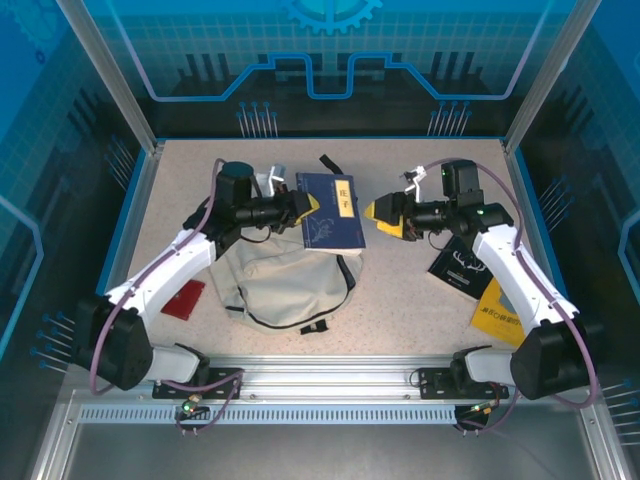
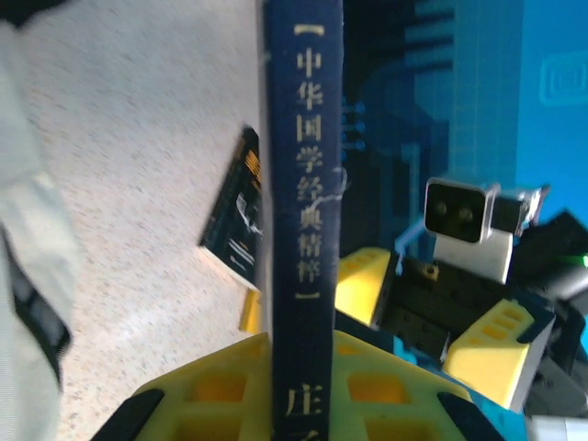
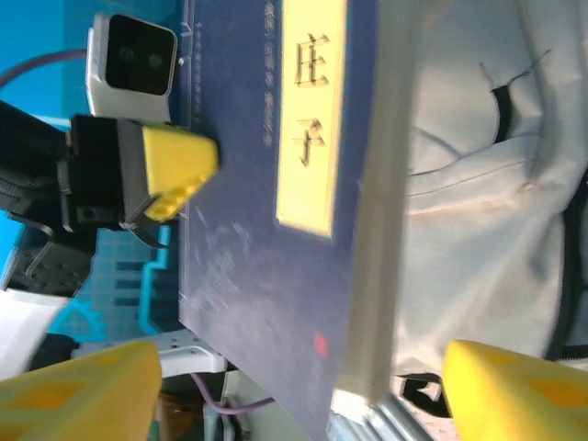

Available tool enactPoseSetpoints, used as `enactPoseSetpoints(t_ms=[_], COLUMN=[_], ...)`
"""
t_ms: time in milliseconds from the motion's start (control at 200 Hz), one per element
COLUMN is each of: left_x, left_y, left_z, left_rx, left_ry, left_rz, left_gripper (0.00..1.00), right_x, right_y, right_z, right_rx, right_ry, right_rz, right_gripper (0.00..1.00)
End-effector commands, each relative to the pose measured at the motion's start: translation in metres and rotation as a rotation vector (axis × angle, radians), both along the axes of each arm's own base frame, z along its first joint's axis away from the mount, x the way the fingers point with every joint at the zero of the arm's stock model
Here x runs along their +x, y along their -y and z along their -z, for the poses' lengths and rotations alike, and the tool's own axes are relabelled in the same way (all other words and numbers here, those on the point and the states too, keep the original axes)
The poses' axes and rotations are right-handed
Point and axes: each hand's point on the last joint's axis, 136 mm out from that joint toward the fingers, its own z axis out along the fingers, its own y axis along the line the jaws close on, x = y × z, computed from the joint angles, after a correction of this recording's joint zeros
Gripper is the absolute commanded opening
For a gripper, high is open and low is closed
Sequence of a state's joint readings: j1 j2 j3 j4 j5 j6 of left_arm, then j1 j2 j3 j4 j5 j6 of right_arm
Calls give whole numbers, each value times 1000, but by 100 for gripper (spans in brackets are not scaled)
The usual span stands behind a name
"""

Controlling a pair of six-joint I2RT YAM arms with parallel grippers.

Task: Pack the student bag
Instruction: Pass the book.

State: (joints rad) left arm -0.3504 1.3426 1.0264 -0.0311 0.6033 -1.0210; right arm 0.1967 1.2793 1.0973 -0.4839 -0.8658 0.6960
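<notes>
Student bag flat, long axis unclear: blue bk hides far end.

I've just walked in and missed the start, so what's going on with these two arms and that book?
The left arm's fingers are clamped on the spine side of a dark blue book, holding it up by the top of the cream student bag lying on the table. The right arm's fingers stand open at the book's opposite edge. A black book and a yellow book lie near the right arm.
</notes>
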Motion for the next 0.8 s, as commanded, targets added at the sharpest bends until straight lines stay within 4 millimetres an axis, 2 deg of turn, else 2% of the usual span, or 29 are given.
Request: enactPoseSetpoints(t_ms=[0,125,195,215,290,380,595,730,795], left_x=[9,17,20,21,23,23,26,27,28], left_y=[-26,-43,-52,-54,-61,-65,-66,-64,-64], left_z=[-7,-13,-19,-20,-26,-30,-34,-39,-39], left_rx=[17,-22,-46,-52,-84,-129,-214,-236,-241], left_ry=[20,40,53,57,63,62,58,66,65], left_rz=[-169,-306,-373,-391,-442,-481,-543,-552,-554], left_gripper=[5,5,5,5,5,5,5,5,5], right_x=[1,3,4,3,3,6,18,28,34], right_y=[-1,-13,-27,-31,-47,-62,-95,-111,-114], right_z=[3,4,-4,2,-4,-13,-19,-11,-13], right_rx=[14,83,151,161,241,310,401,424,439], right_ry=[-31,-74,-81,-104,-122,-124,-182,-261,-258], right_rz=[89,176,198,206,226,259,329,354,369], right_gripper=[90,96,98,99,100,100,100,99,98])
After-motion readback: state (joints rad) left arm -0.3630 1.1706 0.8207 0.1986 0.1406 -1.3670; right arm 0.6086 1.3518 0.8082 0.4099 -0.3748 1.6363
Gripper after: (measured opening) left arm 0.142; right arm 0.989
